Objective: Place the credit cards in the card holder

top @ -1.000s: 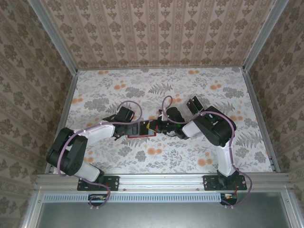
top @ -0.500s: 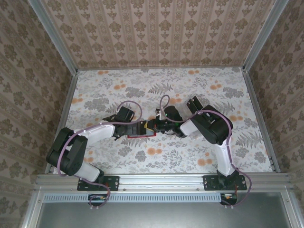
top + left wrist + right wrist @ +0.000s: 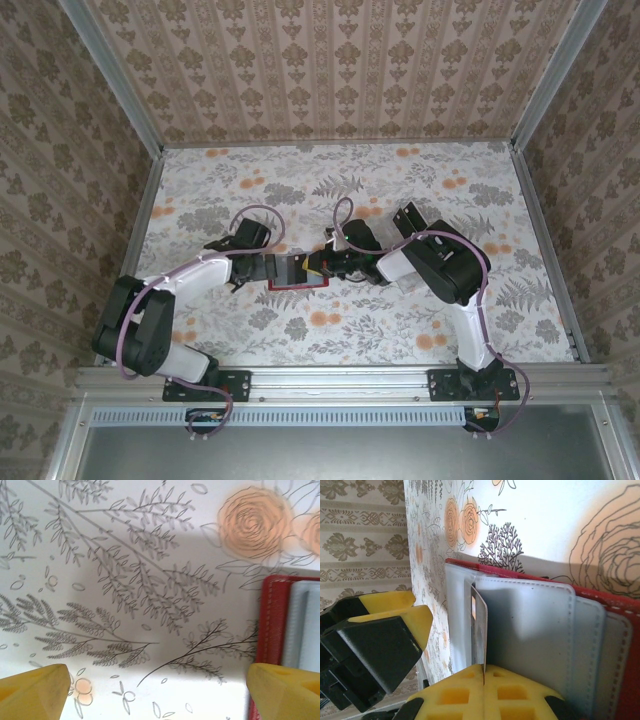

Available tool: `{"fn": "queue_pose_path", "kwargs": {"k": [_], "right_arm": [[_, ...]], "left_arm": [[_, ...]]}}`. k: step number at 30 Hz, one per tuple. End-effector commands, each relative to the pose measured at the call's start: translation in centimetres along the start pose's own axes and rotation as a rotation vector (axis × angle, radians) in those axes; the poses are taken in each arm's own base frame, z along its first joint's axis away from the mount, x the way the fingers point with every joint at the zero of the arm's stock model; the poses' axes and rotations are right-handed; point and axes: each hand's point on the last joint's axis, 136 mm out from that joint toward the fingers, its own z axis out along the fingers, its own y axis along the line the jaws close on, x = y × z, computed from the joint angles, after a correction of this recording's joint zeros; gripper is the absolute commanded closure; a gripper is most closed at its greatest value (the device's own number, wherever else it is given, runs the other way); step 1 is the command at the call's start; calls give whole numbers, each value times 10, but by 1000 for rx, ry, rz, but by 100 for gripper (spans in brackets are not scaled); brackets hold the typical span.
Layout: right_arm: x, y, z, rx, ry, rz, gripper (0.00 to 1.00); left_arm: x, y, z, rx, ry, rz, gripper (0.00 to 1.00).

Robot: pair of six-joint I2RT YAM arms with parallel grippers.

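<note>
Here the card holder (image 3: 297, 272) lies open mid-table (image 3: 420, 330), between both arms. One credit card (image 3: 479, 625) stands edge-on at a grey pocket's mouth, pinched by the right gripper (image 3: 484, 687). The left gripper (image 3: 160, 692) hangs spread wide just beside the holder's edge. Insertion seems under way; next, the card probably needs sliding deeper before release.
</note>
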Motion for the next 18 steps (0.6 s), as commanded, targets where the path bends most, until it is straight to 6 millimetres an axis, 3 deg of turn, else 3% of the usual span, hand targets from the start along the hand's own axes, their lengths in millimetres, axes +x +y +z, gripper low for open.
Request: {"fn": "queue_pose_path", "kwargs": {"k": [1, 5, 18], "right_arm": [[17, -42, 0, 151, 30, 65, 99], [17, -44, -1, 170, 32, 61, 95], [19, -36, 5, 240, 73, 24, 96]], "left_arm": [[9, 15, 2, -59, 30, -44, 0], [14, 13, 10, -58, 52, -42, 0], [23, -2, 26, -23, 86, -2, 0]]}}
